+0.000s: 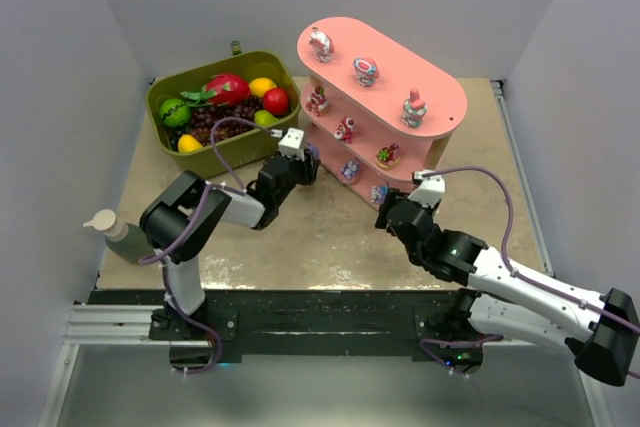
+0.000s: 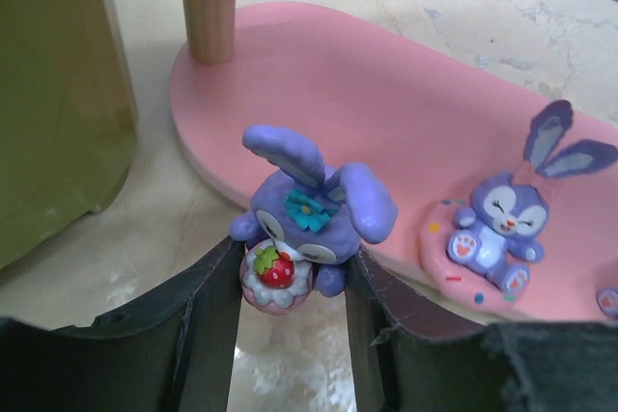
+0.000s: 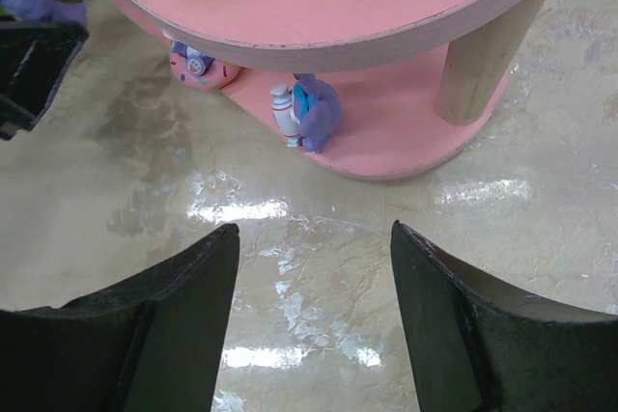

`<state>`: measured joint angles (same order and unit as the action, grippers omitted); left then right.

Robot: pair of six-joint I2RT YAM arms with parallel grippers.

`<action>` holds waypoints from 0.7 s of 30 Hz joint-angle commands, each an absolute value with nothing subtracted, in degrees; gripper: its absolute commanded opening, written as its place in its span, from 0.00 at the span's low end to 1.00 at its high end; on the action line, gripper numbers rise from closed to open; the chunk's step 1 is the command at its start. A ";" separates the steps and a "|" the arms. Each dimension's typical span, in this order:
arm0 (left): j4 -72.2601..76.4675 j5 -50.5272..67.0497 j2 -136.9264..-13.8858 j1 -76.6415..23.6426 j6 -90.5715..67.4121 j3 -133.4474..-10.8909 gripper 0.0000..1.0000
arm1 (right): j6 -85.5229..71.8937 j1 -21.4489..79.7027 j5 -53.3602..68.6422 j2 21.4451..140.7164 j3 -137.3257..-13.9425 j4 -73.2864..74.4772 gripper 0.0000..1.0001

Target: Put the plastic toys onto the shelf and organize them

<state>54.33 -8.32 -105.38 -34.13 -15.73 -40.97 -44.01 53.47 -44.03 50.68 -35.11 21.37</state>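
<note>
My left gripper (image 2: 294,287) is shut on a purple bunny toy (image 2: 309,219) that holds a strawberry cupcake, right at the near edge of the pink shelf's (image 1: 380,72) bottom board (image 2: 386,113). On that board stands another purple bunny on a pink donut (image 2: 497,233). In the top view the left gripper (image 1: 308,159) sits at the shelf's left end. Three toys stand on the top board (image 1: 365,71), three on the middle one (image 1: 345,129) and two on the bottom one (image 1: 349,171). My right gripper (image 3: 314,267) is open and empty over the table, facing a blue-white toy (image 3: 307,113) on the bottom board.
An olive-green basket (image 1: 235,155) of plastic fruit stands left of the shelf, close beside the left gripper. A pump bottle (image 1: 120,237) stands at the table's left edge. Wooden uprights (image 2: 208,2) (image 3: 483,60) carry the boards. Grey walls close in the table.
</note>
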 commanded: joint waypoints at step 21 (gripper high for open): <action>41.13 -6.15 -116.28 -33.05 -20.48 -58.89 0.00 | -43.07 52.65 -46.76 45.70 -35.95 22.50 0.68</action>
<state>40.99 -6.39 -115.26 -33.82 -18.09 -56.97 -43.42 52.86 -44.23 46.65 -35.11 22.06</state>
